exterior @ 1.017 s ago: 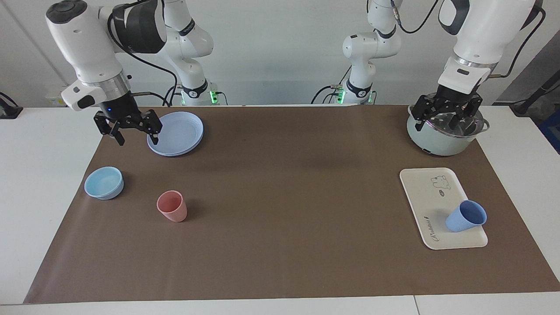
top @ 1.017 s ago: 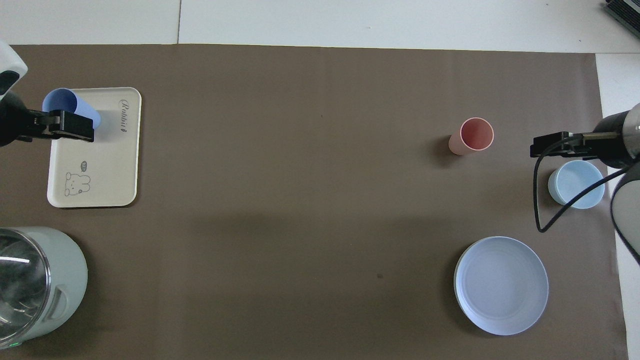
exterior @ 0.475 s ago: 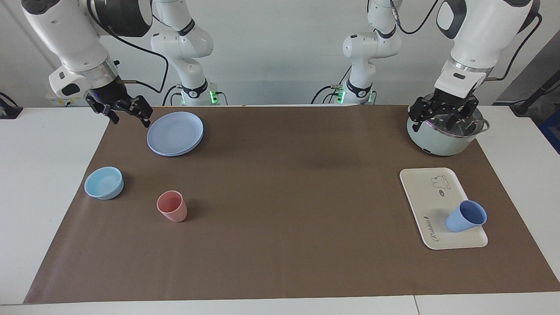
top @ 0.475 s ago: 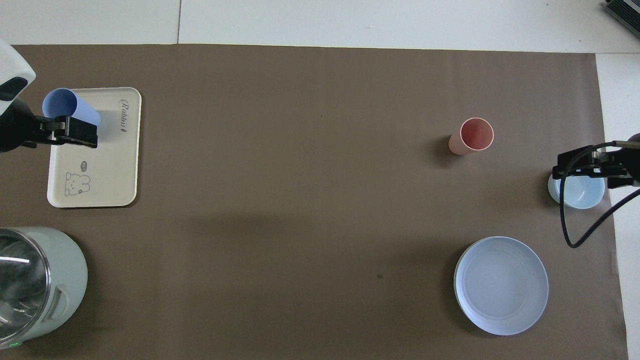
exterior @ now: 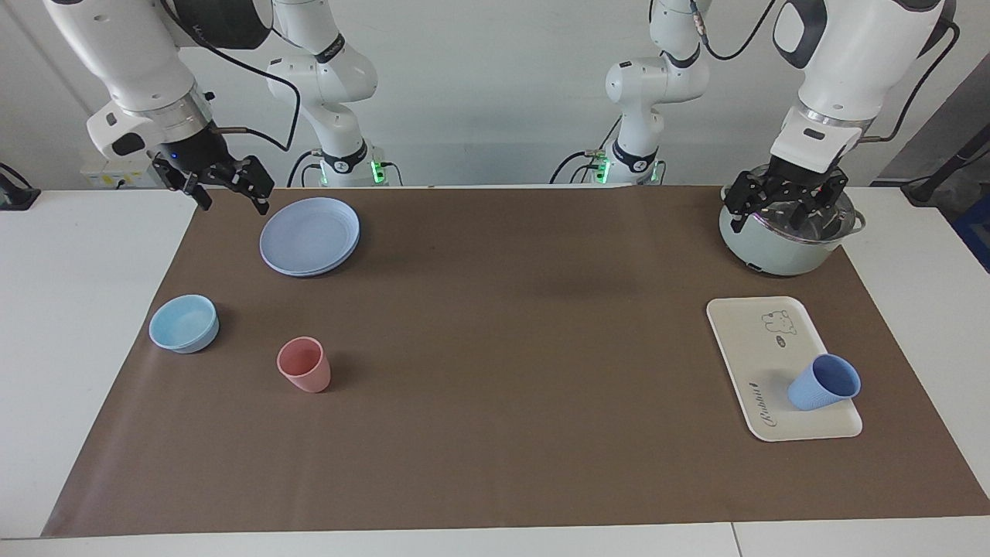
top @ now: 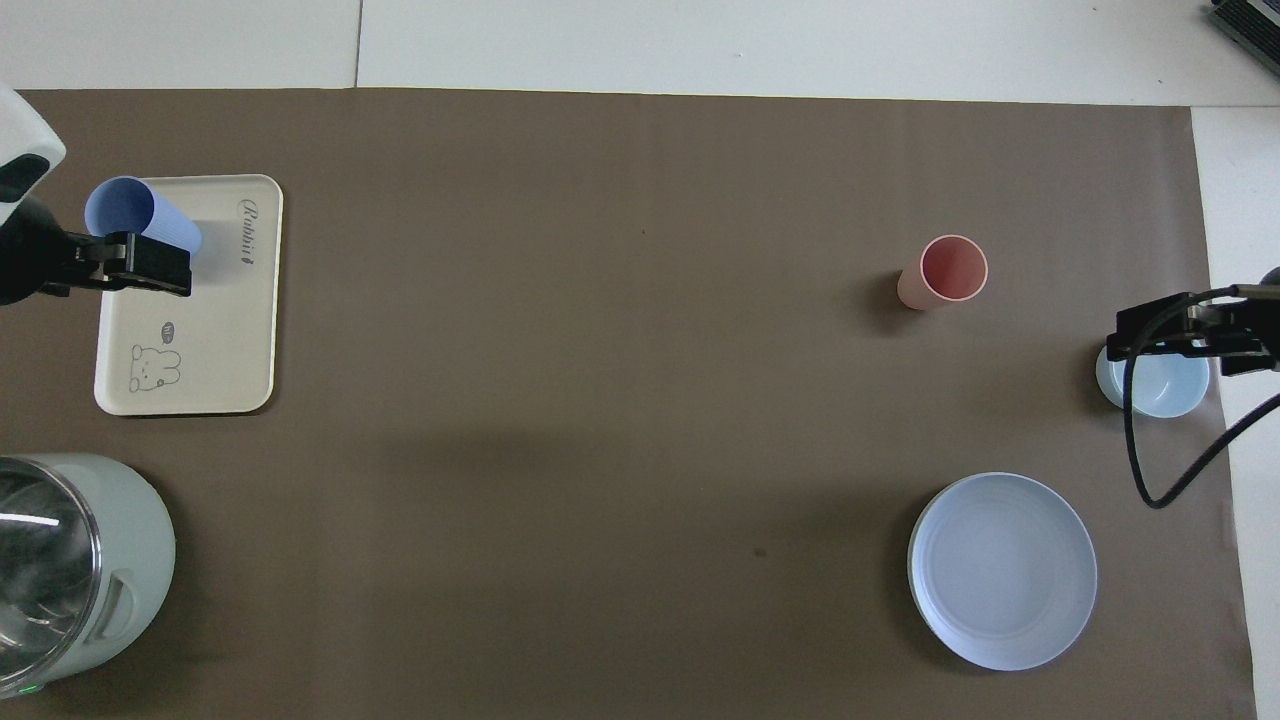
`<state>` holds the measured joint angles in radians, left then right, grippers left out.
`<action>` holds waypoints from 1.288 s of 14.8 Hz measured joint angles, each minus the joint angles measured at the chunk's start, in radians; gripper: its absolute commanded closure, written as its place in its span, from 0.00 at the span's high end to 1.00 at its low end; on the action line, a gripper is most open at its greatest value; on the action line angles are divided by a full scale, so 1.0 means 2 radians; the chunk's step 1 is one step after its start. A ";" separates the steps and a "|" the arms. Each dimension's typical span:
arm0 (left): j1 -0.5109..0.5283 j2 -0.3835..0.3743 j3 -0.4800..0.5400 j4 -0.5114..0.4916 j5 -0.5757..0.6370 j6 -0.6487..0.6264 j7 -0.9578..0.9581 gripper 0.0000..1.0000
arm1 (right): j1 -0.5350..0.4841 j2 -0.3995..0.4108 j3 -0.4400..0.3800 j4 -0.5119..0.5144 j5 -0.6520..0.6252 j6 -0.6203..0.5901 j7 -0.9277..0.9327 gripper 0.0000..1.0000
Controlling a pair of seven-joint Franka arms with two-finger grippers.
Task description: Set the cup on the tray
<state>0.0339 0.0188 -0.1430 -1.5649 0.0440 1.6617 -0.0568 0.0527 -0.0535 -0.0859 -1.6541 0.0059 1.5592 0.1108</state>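
Note:
The periwinkle-blue cup (exterior: 824, 383) stands on the cream-white tray (exterior: 762, 348), at the tray's end farther from the robots. It also shows in the overhead view (top: 140, 212), on the tray (top: 215, 320). My left gripper (exterior: 783, 203) hangs open and empty, raised over the tray, apart from the cup. In the overhead view the left gripper (top: 145, 265) overlaps the cup. My right gripper (exterior: 227, 189) is open and empty, raised near the light-blue bowl at the right arm's end. It also shows in the overhead view (top: 1165, 335).
A pale green pot (exterior: 785, 247) with a glass lid stands nearer to the robots than the tray. At the right arm's end lie a round blue plate (exterior: 309, 236), a light-blue bowl (exterior: 184, 323) and a pink cup (exterior: 305, 363). A brown mat (exterior: 503, 348) covers the table.
My right gripper has risen and drawn back toward the robots. My left gripper has stayed over the tray. The cup and tray have not moved.

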 measured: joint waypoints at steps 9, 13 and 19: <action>0.000 -0.002 0.002 -0.001 0.000 0.000 0.000 1.00 | 0.018 0.000 -0.022 0.000 0.000 0.000 0.000 1.00; 0.001 -0.002 0.004 -0.002 0.000 0.000 0.000 1.00 | 0.019 0.000 -0.023 0.000 0.000 0.000 0.000 1.00; 0.001 -0.002 0.005 -0.003 -0.001 0.000 -0.003 1.00 | 0.023 0.000 -0.023 0.000 0.000 0.000 0.000 1.00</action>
<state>0.0367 0.0144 -0.1331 -1.5718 0.0430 1.6613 -0.0626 0.0978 -0.0536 -0.1313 -1.6543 0.0059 1.5584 0.1109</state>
